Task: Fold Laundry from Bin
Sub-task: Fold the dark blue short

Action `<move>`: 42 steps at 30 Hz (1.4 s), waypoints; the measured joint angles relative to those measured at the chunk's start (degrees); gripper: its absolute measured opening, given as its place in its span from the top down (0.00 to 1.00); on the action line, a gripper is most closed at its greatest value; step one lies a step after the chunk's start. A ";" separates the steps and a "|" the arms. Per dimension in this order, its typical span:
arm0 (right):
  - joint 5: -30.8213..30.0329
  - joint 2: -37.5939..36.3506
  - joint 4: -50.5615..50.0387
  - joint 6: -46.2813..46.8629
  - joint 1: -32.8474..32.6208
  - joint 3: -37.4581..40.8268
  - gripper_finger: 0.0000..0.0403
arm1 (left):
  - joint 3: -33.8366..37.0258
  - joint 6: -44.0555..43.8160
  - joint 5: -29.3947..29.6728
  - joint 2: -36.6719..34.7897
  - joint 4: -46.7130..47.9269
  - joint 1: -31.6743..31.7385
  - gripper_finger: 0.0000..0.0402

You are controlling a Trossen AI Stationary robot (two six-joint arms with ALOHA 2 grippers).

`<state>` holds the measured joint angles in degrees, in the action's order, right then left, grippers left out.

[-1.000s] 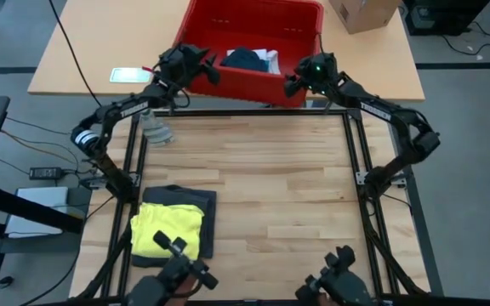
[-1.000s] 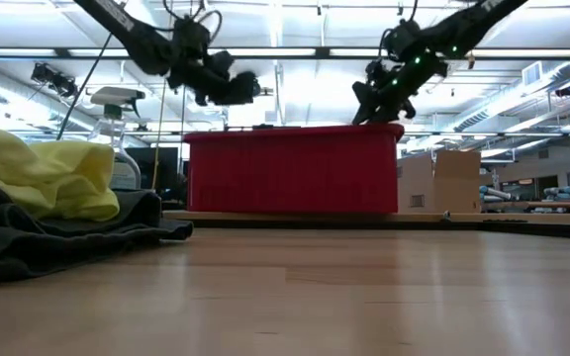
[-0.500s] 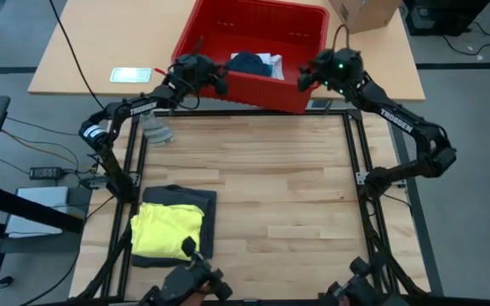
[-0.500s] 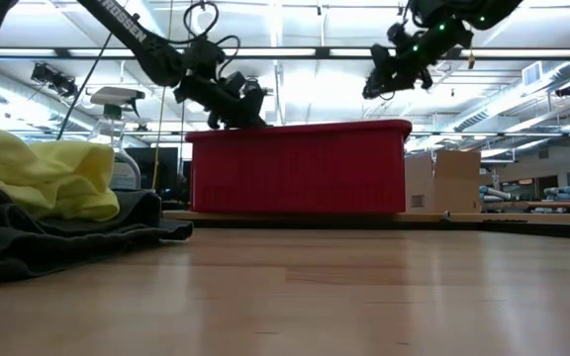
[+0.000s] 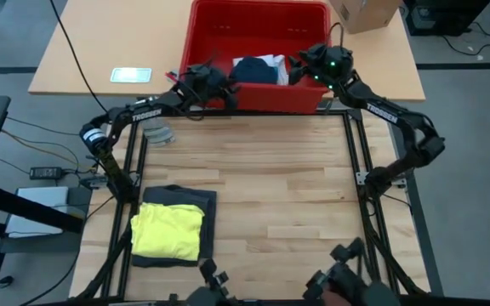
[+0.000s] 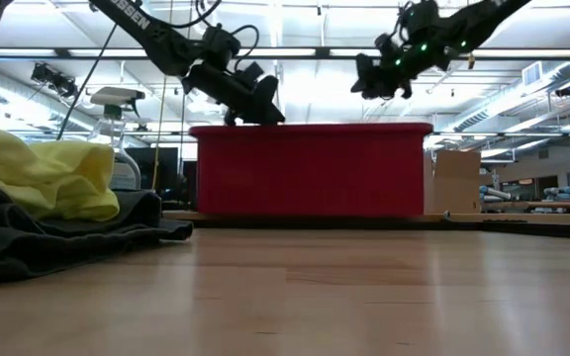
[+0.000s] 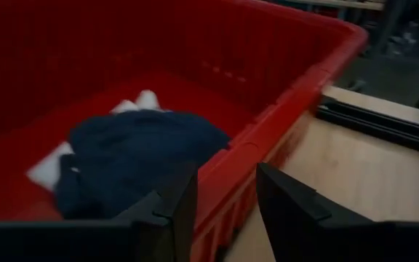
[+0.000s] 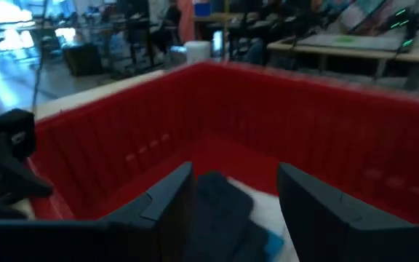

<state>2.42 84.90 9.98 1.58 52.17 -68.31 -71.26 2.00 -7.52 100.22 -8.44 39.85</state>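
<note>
The red bin (image 5: 262,100) stands flat on the tan table beyond the wooden table's far edge. In the bin a dark blue garment (image 7: 137,153) lies on a white one (image 5: 272,61). At the table's near left, a folded yellow garment (image 5: 168,231) rests on a folded dark grey one (image 5: 198,200). My left gripper (image 7: 228,182) is open at the bin's near rim, left of its middle. My right gripper (image 8: 235,182) is open above the bin's right part, clear of the rim, with nothing between its fingers. My left gripper has the bin's near rim (image 7: 231,164) between its open fingers, one finger inside the bin and one outside. It comes from the near left, slanting down. Whether a finger presses on the rim I cannot tell.
A spray bottle (image 5: 156,132) stands by the table's far left corner. A brown cardboard box (image 5: 364,13) sits right of the bin, and a flat white object (image 5: 131,75) lies to its left. Bare wood (image 5: 270,187) fills the table's middle and right.
My left gripper has come down and toward the right, from above the bin's left near corner to its near rim. My right gripper has risen off the bin's right near corner. The bin has turned from askew to square and slid toward the right.
</note>
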 joint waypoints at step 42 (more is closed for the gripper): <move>19.08 21.97 -7.44 -6.34 4.80 -0.49 0.70 | 0.09 1.99 1.39 0.15 9.65 -7.84 0.64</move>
<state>21.50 106.87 2.54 -4.76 56.97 -68.81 -71.18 3.99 -6.13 100.38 1.21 32.01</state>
